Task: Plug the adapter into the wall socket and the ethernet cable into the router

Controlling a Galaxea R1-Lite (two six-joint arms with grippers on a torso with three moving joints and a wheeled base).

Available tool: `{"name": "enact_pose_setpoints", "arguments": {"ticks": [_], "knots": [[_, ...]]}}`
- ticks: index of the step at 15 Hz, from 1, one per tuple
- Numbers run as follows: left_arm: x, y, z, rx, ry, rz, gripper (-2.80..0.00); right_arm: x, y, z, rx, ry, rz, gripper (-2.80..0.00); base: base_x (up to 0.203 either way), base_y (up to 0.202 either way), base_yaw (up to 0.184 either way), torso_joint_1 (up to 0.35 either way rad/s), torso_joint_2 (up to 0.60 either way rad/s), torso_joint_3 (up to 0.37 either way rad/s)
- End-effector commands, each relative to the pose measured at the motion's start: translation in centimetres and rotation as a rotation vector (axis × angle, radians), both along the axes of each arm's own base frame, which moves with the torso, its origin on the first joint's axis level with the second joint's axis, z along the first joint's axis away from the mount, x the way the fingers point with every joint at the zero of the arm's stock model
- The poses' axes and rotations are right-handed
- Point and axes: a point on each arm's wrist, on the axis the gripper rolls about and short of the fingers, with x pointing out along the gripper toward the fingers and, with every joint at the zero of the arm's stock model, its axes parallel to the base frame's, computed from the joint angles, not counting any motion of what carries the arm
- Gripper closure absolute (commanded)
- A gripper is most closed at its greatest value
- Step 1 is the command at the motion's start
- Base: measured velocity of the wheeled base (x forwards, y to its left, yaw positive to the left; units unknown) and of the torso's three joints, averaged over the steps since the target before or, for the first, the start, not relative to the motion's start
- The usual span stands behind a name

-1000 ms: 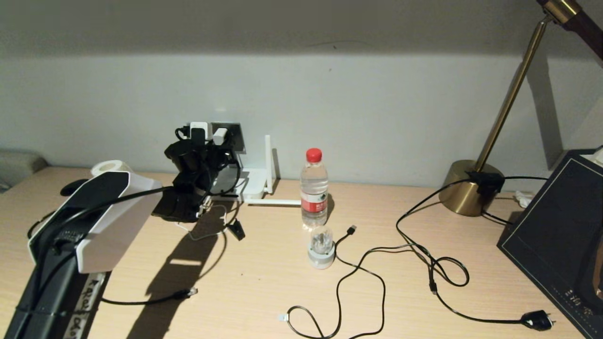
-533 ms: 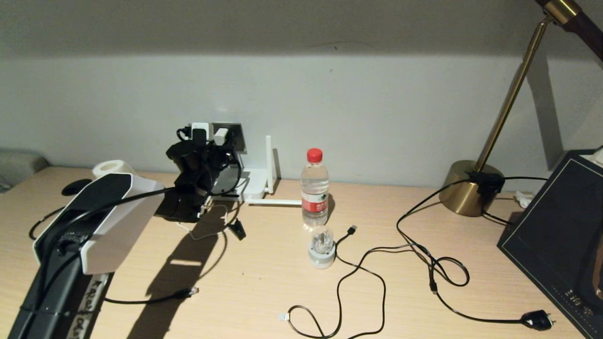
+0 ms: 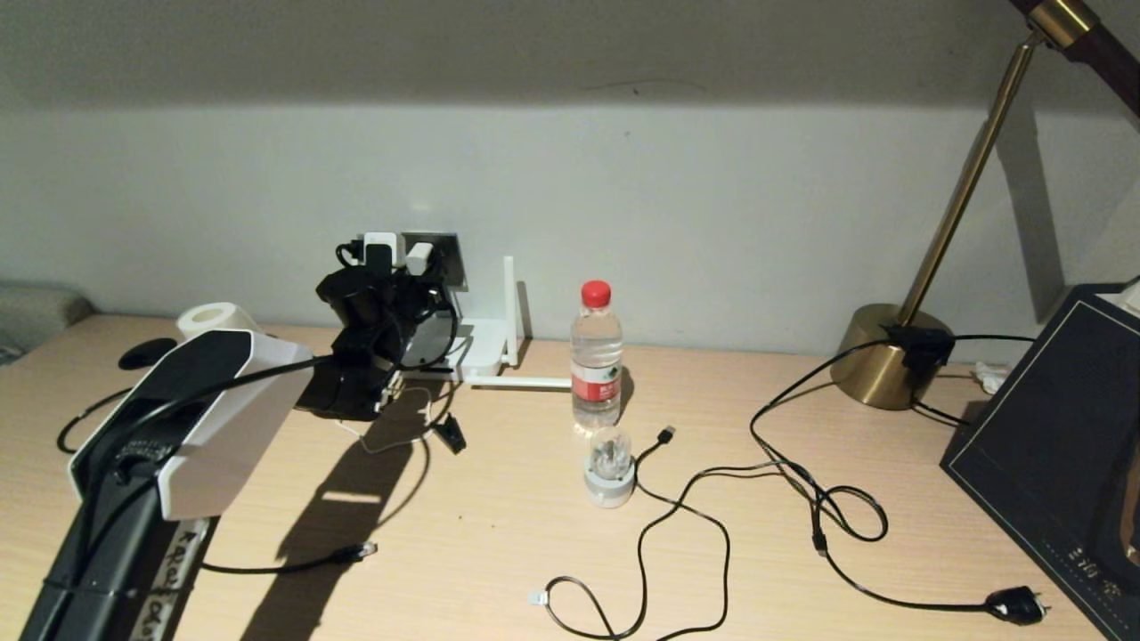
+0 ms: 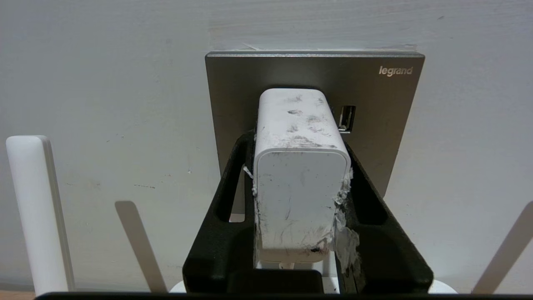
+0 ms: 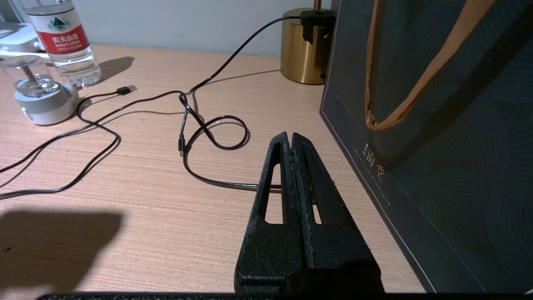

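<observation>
White and scuffed, the adapter (image 4: 300, 175) sits clamped in the left gripper (image 4: 300, 166), its front against the wall socket (image 4: 387, 125) above the desk's far edge. Judging by this, plugging-in is nearly done; next comes release, then the ethernet cable (image 3: 294, 563) near the front edge. Right gripper (image 5: 292, 143) rests closed, empty.

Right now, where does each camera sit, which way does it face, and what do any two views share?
Head: high, looks down the desk to the wall; left arm shows.
Left wrist: behind the left gripper, facing the wall socket; fingers clamp the adapter.
Right wrist: low, behind the shut right gripper, facing across the desk.
Shared: head and right wrist both show the water bottle.
</observation>
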Motion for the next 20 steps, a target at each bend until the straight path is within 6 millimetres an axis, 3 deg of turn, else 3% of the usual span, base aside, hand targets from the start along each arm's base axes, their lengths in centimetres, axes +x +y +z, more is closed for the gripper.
{"name": "enact_pose_setpoints", "arguments": {"ticks": [1,16,17,20], "knots": [[0.0,-0.1,0.1,-0.001,-0.006,0.000,0.00,0.3,0.0,-1.0,0.000,0.036,0.001,0.00,0.000,0.000,0.000,0.000,0.00,0.000],[-0.4,-0.3,1.4,-0.007,-0.028,0.006,0.00,0.3,0.0,-1.0,0.000,0.036,0.001,0.00,0.000,0.000,0.000,0.000,0.00,0.000],[-0.4,-0.3,1.5,-0.007,-0.030,0.006,-2.80,0.3,0.0,-1.0,0.000,0.036,0.001,0.00,0.000,0.000,0.000,0.000,0.00,0.000],[-0.4,-0.3,1.5,-0.009,-0.038,0.006,-2.80,0.3,0.0,-1.0,0.000,0.035,0.001,0.00,0.000,0.000,0.000,0.000,0.00,0.000]]}}
